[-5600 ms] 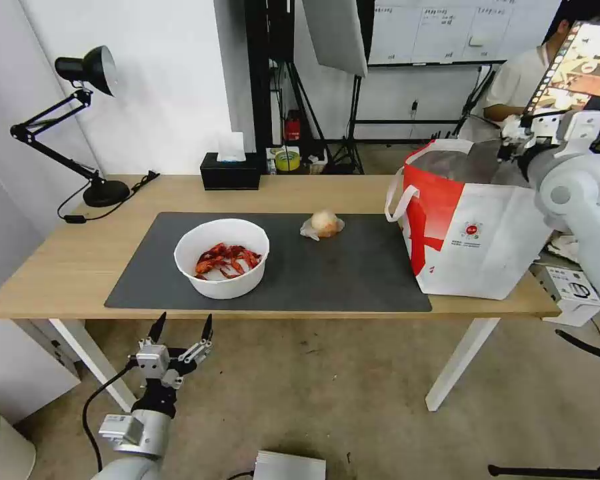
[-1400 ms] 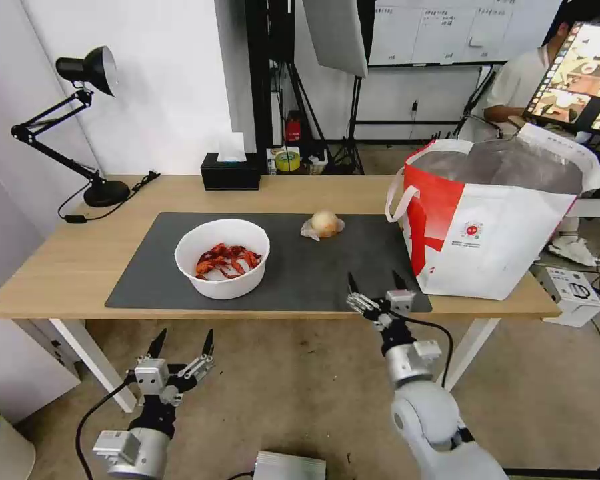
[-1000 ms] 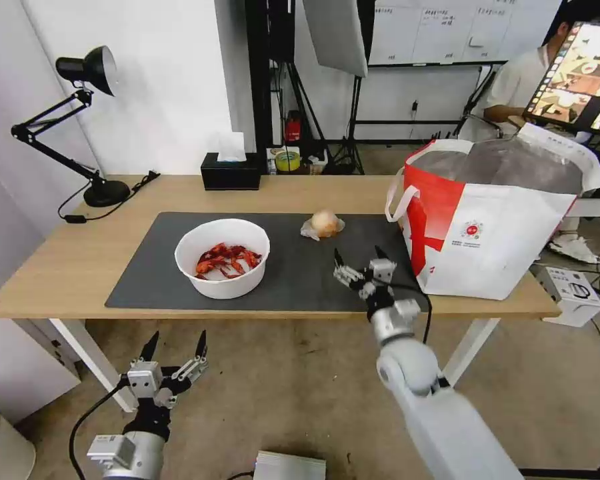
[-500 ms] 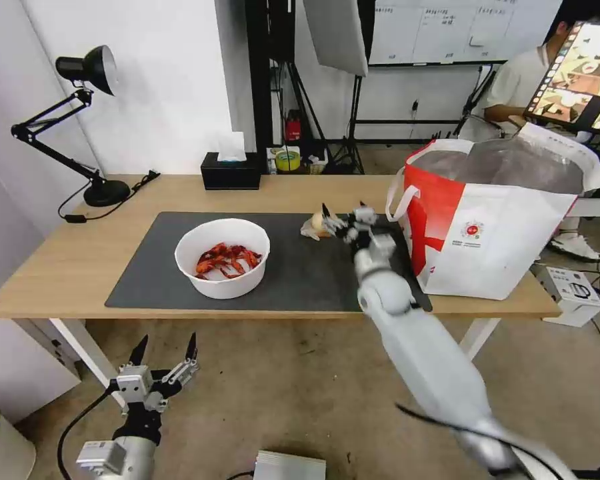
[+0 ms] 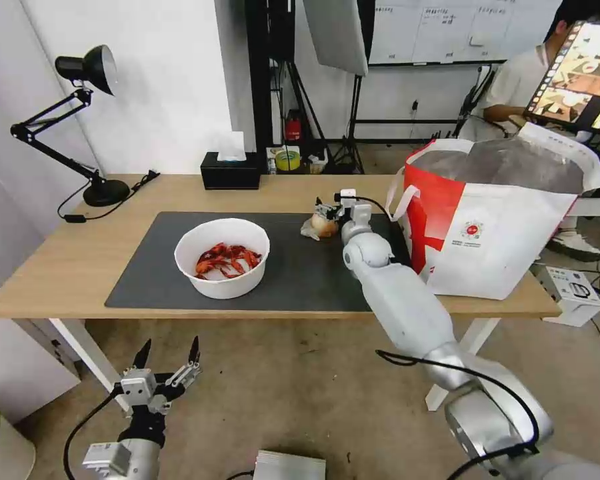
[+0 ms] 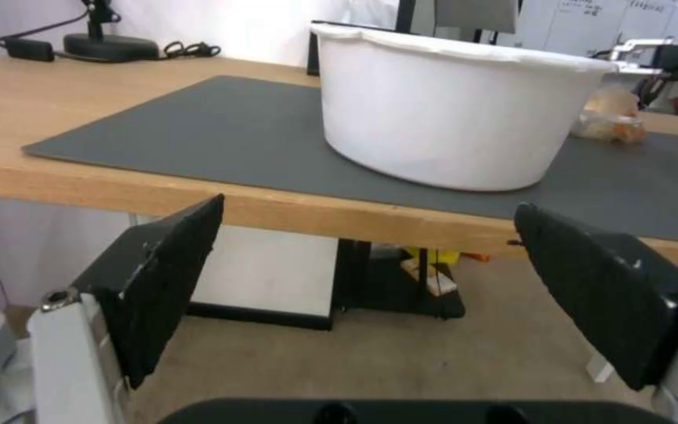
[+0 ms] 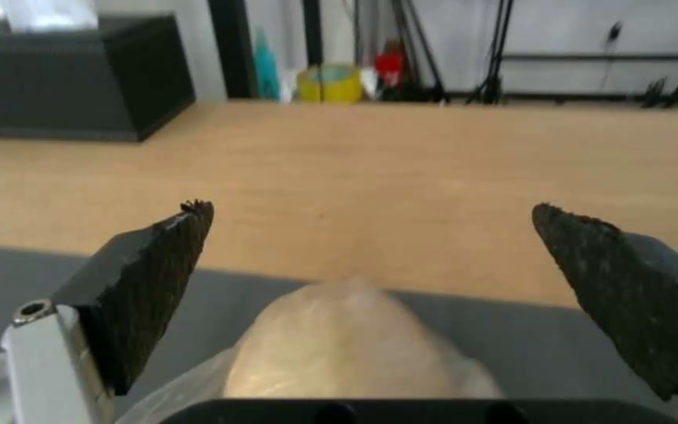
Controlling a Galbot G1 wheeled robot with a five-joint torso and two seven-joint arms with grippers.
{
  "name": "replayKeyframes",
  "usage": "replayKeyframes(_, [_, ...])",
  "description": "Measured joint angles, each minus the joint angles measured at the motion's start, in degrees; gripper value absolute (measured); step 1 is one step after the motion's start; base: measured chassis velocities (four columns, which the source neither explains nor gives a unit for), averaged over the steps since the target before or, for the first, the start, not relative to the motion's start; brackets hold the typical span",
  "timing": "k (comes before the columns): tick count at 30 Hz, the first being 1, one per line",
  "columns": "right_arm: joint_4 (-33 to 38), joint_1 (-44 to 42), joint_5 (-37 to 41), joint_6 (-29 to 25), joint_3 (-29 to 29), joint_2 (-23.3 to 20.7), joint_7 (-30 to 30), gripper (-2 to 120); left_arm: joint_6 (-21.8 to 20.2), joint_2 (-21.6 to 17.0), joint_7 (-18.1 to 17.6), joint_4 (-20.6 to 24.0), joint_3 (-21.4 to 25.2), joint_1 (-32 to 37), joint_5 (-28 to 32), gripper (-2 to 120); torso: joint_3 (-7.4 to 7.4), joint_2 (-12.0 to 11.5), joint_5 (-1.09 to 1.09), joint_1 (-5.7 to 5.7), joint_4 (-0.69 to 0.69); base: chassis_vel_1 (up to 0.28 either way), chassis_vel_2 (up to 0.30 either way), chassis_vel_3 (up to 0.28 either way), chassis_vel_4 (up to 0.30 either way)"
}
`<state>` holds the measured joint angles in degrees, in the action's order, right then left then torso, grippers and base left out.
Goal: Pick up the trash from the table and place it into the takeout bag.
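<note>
Right end effector [image 7: 371,224] spread over the wrapped ball [image 5: 324,224] near the mat's far edge; grasp step. Next: lower, close. Left end effector [image 5: 167,352] spread, parked below the table's [image 5: 60,260] near edge.

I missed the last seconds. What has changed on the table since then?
The right tool came from the bag, swung low, then reached forward to the wrapped ball, open around it, not gripping. The left tool sank slightly. The bowl, ball and bag stayed.
</note>
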<state>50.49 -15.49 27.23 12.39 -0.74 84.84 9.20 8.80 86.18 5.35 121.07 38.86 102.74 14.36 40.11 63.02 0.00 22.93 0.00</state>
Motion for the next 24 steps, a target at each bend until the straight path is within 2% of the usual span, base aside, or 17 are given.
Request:
replayKeyframes(5, [-2.9, 0.7, -1.4, 2.0, 0.4, 1.4, -1.0, 100, 0.0, 0.3, 0.1, -0.2, 0.1, -0.1, -0.1, 100, 0.0, 0.0, 0.0, 0.0, 0.01, 0.0, 0.0, 0.0, 0.0])
replayKeyframes(13, [-2.6, -1.7, -4.2, 3.6, 1.0, 0.9, -0.7, 99, 0.2, 0.9, 0.2, -0.6, 0.2, -0.4, -0.2, 100, 0.0, 0.0, 0.0, -0.01, 0.0, 0.0, 0.0, 0.0, 0.0])
replayKeyframes(16, [-2.4, -2.2, -4.3, 3.7, 1.0, 0.7, -0.4, 91, 0.5, 0.9, 0.2, -0.7, 0.3, -0.4, -0.2, 100, 0.0, 0.0, 0.0, -0.01, -0.01, 0.0, 0.0, 0.0, 0.0])
replayKeyframes(18, [-2.1, -2.4, -4.3, 3.7, 1.0, 0.7, -0.4, 81, 0.7, 0.8, 0.2, -0.8, 0.4, -0.5, -0.1, 100, 0.0, 0.0, 0.0, -0.01, 0.0, 0.0, 0.0, 0.0, 0.0])
replayKeyframes(20, [-2.0, -2.5, -4.3, 3.7, 1.0, 0.7, -0.3, 78, 0.8, 0.8, 0.2, -0.9, 0.5, -0.5, 0.0, 100, 0.0, 0.0, 0.0, -0.01, 0.0, 0.0, 0.0, 0.0, 0.0])
replayKeyframes(22, [-1.8, -2.5, -4.2, 3.6, 0.9, 0.7, -0.2, 67, 1.0, 0.9, 0.3, -1.0, 0.5, -0.5, 0.0, 100, 0.0, 0.0, 0.0, -0.01, 0.0, 0.0, 0.0, 0.0, 0.0])
replayKeyframes(23, [-1.8, -2.5, -4.2, 3.6, 0.9, 0.7, -0.2, 67, 1.0, 0.9, 0.3, -1.0, 0.5, -0.5, 0.0, 100, 0.0, 0.0, 0.0, -0.01, 0.0, 0.0, 0.0, 0.0, 0.0])
replayKeyframes(24, [-1.8, -2.6, -4.2, 3.5, 0.9, 0.7, -0.1, 61, 1.1, 0.9, 0.4, -1.0, 0.5, -0.4, 0.0, 100, 0.0, 0.0, 0.0, -0.01, 0.0, 0.0, 0.0, 0.0, 0.0])
